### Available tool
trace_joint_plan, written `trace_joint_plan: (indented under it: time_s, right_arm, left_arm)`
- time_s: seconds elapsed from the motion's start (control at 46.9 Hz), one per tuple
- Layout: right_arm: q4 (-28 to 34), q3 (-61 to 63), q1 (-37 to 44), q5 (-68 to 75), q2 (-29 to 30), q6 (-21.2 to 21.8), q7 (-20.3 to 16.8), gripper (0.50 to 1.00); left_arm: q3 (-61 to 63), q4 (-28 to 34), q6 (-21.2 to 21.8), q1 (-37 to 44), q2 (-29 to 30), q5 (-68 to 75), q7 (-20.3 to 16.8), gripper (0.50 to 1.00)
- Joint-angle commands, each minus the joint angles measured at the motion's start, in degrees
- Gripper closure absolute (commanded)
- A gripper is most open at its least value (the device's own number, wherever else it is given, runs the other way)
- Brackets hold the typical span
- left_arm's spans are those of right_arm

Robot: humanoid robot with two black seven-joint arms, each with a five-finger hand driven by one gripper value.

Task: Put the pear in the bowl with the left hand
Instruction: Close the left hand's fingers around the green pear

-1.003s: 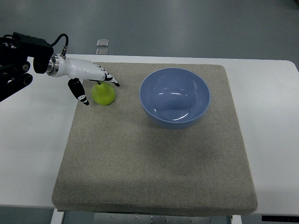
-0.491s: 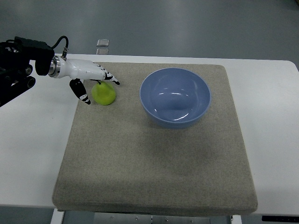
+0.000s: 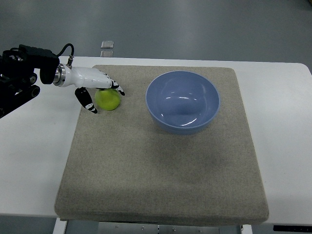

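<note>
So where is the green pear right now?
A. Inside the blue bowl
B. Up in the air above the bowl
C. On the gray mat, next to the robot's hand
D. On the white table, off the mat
C. The pear sits on the mat near its far left corner, with the left hand reaching over it, while the bowl to its right holds nothing.
</note>
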Motion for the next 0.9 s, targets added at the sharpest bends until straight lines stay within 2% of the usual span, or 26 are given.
trace_joint_plan:
  time_s: [0.0, 0.064, 0.213, 0.47, 0.598, 0.662, 0.875]
  right_arm:
    - [0.0, 0.0, 0.0, 0.1, 0.0, 0.0, 0.0, 0.574]
    - [0.0, 0.0, 0.0, 0.0, 0.0, 0.0, 0.0, 0.574]
    - [0.0, 0.0, 0.0, 0.0, 0.0, 0.0, 0.0, 0.574]
    - [0.0, 0.0, 0.0, 0.0, 0.0, 0.0, 0.0, 0.574]
    - [0.0, 0.0, 0.0, 0.1, 0.0, 0.0, 0.0, 0.574]
    - [0.0, 0.0, 0.0, 0.0, 0.0, 0.0, 0.0, 0.574]
    - [0.0, 0.0, 0.0, 0.0, 0.0, 0.0, 0.0, 0.574]
  left_arm:
    - [0.0, 0.8, 0.1, 0.2, -0.3, 0.0, 0.0, 0.634]
    - [0.0, 1.4, 0.1, 0.3, -0.9, 0.0, 0.0, 0.654]
    - [-0.1, 1.5, 0.8, 0.3, -1.0, 0.0, 0.1, 0.756]
    - [-0.2, 1.6, 3.2, 0.3, -1.4, -0.4, 0.4, 0.765]
    - [-0.4, 1.6, 4.3, 0.3, -1.4, -0.6, 0.4, 0.9]
    - [-0.6, 1.6, 4.3, 0.1, -1.4, -0.6, 0.4, 1.0]
    - [-0.2, 1.6, 3.6, -0.2, -1.0, -0.2, 0.4, 1.0]
